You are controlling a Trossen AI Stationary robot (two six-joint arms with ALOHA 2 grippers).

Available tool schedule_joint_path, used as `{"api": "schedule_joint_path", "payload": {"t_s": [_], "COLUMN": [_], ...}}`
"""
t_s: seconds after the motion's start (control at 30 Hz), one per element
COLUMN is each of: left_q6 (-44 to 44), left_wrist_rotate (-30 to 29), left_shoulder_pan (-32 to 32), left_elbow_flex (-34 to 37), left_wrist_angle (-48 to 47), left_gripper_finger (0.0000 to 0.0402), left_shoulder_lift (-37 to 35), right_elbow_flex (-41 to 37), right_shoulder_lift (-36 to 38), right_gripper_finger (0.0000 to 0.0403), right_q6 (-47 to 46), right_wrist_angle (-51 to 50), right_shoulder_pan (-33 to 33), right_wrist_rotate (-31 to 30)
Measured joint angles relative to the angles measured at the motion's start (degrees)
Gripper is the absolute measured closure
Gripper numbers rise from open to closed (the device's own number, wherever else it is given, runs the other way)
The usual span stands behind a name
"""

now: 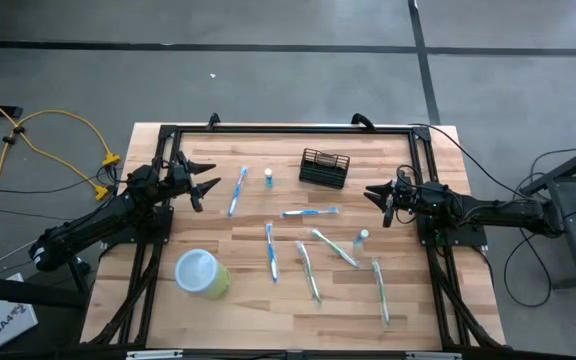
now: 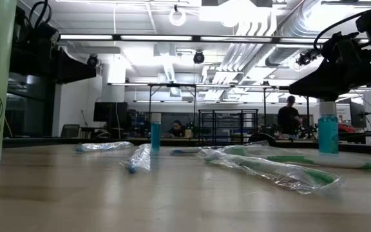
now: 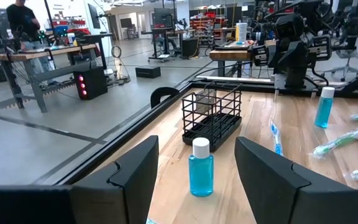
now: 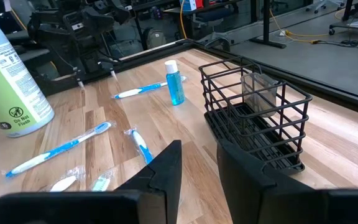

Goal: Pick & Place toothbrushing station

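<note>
The toothbrushing station (image 1: 325, 168), a small black wire basket, stands upright on the wooden surface (image 1: 248, 225) near its far edge, a little right of centre in the high view. Nothing grips it.

The right pincer (image 1: 376, 194) hovers to the right of the basket and slightly nearer the front, well apart from it, with its tips pointing toward the middle of the surface. In the right wrist view its two dark fingers (image 4: 166, 165) stand apart with a narrow gap, holding nothing, and the basket (image 4: 257, 115) sits just beyond them, off to one side of the gap.

The left pincer (image 1: 200, 178) is at the left side of the surface, its fingers spread wide and empty. From its wrist view the basket (image 3: 211, 115) shows farther off across the boards, with a small blue bottle (image 3: 201, 167) with a white cap standing between the fingers (image 3: 135, 174) and the basket.

Several toothbrushes lie scattered over the middle and front of the surface, some wrapped in clear plastic; one blue toothbrush (image 1: 238, 190) lies just beside the left pincer. A light-green wipes canister stands at the front left. A second small blue bottle (image 1: 362, 239) is near the right pincer.
</note>
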State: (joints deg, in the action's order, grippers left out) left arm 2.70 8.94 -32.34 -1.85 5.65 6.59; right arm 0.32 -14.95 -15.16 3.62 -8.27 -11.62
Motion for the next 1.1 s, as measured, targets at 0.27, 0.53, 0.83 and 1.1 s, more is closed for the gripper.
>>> {"api": "schedule_joint_path", "payload": {"t_s": [0.27,0.53,0.83,1.1], "left_q6": [-1.1,-1.2,-4.9,-7.4], "left_wrist_rotate": [0.0,0.0,0.0,-1.1], "left_shoulder_pan": [0.0,0.0,0.0,0.0], "left_elbow_flex": [0.0,0.0,0.0,-3.1], "left_wrist_angle": [1.1,2.1,2.3,1.8], "left_gripper_finger": [0.0195,0.0195,0.0195,0.0195], "left_shoulder_lift": [0.0,0.0,0.0,2.4], "right_elbow_flex": [0.0,0.0,0.0,0.0], "right_shoulder_lift": [0.0,0.0,0.0,0.0], "right_gripper_finger": [0.0309,0.0309,0.0309,0.0309], "right_q6": [0.0,0.0,0.0,0.0], "right_wrist_angle": [0.0,0.0,0.0,0.0], "right_shoulder_pan": [0.0,0.0,0.0,0.0], "right_wrist_rotate": [0.0,0.0,0.0,0.0]}}
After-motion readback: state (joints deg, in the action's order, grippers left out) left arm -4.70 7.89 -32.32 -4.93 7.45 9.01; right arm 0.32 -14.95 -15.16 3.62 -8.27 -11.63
